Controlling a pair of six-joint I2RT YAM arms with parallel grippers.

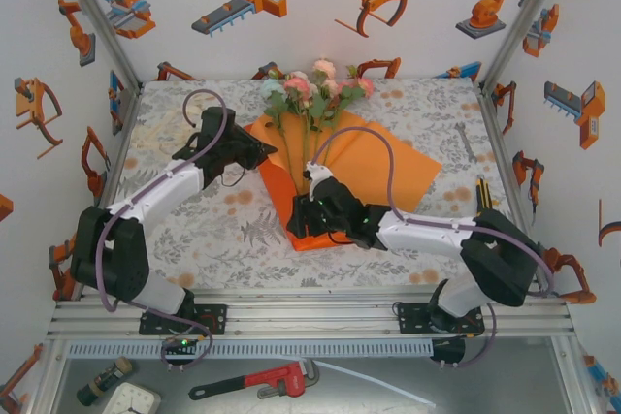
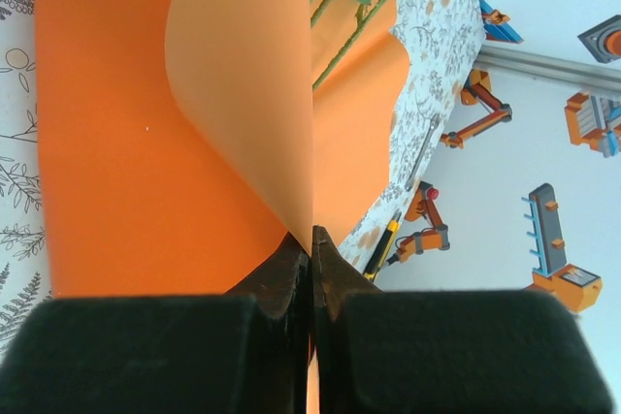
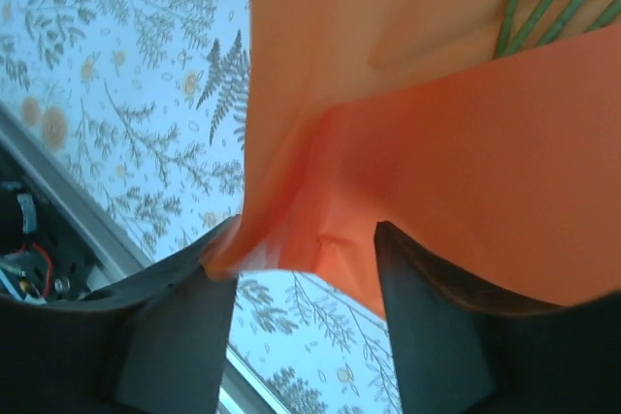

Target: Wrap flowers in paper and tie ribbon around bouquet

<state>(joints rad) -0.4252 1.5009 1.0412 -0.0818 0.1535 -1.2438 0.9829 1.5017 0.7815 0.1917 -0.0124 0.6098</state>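
Paper of bright orange is spread on the counter. At its left edge, the left gripper is clamped together on a raised, curling flap. Across its middle the flowers are laid, with the blooms past the far edge. At its near corner, the right gripper is held apart, and the corner is draped in the gap.

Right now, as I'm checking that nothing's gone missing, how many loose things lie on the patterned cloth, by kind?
Bright orange paper sheet: 1
Bunch of pink, peach and mint flowers on green stems: 1
Slim grey metal spanner: 1
Yellow-and-black hand tool: 1
Heap of cream ribbon: 1
Total: 5
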